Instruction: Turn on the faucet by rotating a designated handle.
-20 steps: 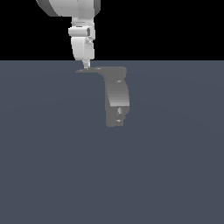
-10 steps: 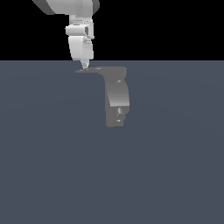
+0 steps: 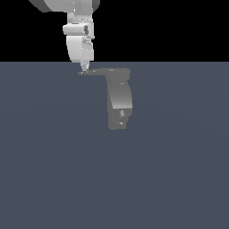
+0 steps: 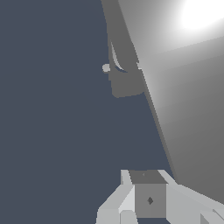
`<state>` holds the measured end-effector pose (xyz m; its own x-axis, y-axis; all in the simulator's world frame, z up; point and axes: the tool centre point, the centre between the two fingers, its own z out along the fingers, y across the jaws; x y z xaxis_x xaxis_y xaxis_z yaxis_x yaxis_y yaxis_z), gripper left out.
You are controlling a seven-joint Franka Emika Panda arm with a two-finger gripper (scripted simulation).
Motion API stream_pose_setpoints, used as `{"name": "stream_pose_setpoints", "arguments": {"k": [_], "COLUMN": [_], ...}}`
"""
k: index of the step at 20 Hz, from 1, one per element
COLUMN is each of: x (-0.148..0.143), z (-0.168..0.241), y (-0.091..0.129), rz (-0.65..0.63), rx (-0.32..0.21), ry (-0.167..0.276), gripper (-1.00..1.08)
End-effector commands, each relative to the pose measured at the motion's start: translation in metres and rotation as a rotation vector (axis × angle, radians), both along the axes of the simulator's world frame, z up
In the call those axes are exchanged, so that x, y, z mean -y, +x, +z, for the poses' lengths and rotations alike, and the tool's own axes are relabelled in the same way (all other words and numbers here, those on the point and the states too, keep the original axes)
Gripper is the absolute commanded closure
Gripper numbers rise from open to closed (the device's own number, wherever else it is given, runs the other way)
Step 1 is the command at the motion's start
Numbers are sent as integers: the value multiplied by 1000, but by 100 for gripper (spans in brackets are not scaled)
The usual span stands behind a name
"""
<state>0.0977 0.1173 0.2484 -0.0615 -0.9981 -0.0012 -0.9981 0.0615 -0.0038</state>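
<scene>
The grey faucet (image 3: pixel 120 103) stands upright on the dark floor in the exterior view. Its thin flat handle (image 3: pixel 100 72) sticks out from its top toward the exterior view's left, tapering to a point. My gripper (image 3: pixel 83 69) hangs straight down over that pointed end, its tip touching or just above it. The fingers look pressed together with nothing between them. In the wrist view the gripper (image 4: pixel 147 186) shows at the frame's edge. The handle (image 4: pixel 183 100) is a broad bright grey surface beside it, and the faucet (image 4: pixel 127 81) body lies beyond.
A flat dark blue-grey floor (image 3: pixel 53 170) lies all around the faucet. No other object shows in either view.
My arm has shifted slightly toward the exterior view's left, along the handle toward its tip. The handle has turned slightly and the faucet body looks unmoved.
</scene>
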Motion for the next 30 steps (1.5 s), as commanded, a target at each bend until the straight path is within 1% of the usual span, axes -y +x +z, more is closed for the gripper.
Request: {"name": "stream_pose_setpoints", "arguments": {"k": [1, 20, 21, 22, 30], "x": [0, -6, -6, -4, 10], "z": [0, 0, 0, 0, 0], "y": [-8, -61, -61, -56, -76], "rz": [0, -1, -1, -4, -4], "rx": [-4, -4, -4, -1, -2], "ry": [-1, -1, -1, -1, -1], "gripper": [108, 108, 108, 108, 108]}}
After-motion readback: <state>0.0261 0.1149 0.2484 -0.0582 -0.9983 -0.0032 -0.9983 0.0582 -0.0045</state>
